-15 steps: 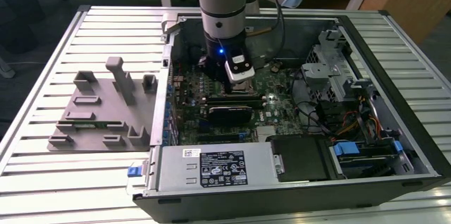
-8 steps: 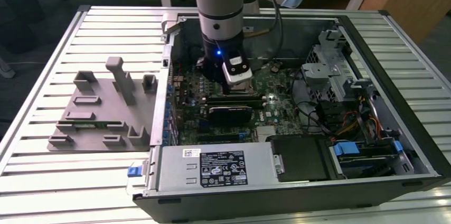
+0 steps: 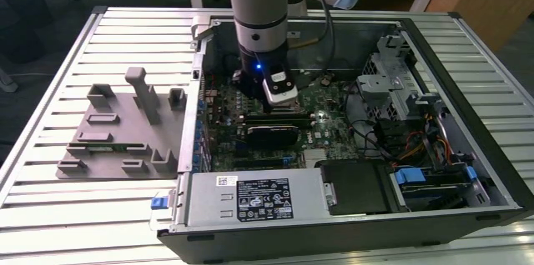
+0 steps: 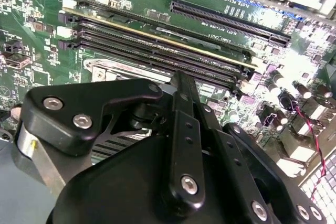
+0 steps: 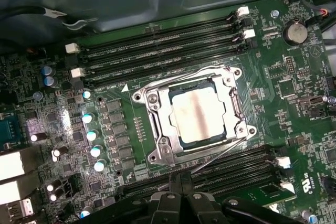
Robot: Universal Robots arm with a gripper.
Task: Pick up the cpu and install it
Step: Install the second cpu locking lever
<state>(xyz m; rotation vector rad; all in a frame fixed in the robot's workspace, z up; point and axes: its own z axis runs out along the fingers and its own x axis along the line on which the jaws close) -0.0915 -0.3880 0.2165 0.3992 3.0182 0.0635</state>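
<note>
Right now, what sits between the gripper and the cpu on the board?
In the first wrist view, a bank of black memory slots and the socket's metal frame lie between the gripper and the cpu, which sits in the socket.

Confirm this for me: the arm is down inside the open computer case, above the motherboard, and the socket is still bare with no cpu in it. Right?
Not quite. The arm and its gripper are inside the open case, above the motherboard, but the socket is not bare: the first wrist view shows the cpu, with its shiny metal top, sitting inside the socket's metal frame.
</note>
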